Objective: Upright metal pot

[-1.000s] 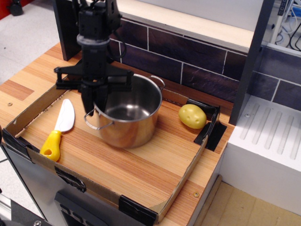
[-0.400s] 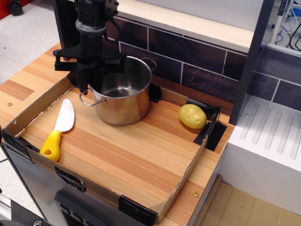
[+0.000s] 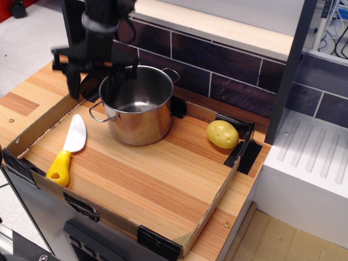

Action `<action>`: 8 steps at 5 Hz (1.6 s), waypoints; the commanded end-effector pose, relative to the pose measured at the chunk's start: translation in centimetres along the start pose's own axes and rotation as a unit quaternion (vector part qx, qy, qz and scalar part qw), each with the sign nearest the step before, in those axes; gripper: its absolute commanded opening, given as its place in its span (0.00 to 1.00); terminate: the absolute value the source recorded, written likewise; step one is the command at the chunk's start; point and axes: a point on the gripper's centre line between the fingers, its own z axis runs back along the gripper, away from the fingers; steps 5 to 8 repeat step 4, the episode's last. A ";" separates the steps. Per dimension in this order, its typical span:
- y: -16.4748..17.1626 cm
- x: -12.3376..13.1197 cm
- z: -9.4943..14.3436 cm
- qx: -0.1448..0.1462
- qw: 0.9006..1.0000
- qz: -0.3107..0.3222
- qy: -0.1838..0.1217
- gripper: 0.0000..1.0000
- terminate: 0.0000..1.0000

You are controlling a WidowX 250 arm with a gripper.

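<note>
The metal pot (image 3: 140, 106) stands mouth up on the desk (image 3: 163, 179), so it looks done. The gripper (image 3: 93, 81) hangs spread wide above its left rim, holding nothing

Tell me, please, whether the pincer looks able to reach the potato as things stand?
Probably yes. The potato lies uncovered by the tray's right wall, apart from the pot, and nothing sits above it. The open pincer hangs over the pot's left rim.

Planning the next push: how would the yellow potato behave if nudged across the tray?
The potato looks rounded and egg-shaped, so it would probably roll or wobble rather than slide straight. Its smooth surface suggests hard plastic, likely light and slippery. The tray wall beside it should stop it.
</note>
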 end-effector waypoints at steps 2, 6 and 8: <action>0.7 1.7 13.1 -0.099 0.994 0.037 -0.041 1.00 0.00; 0.7 1.7 13.1 -0.099 0.994 0.037 -0.041 1.00 1.00; 0.7 1.7 13.1 -0.099 0.994 0.037 -0.041 1.00 1.00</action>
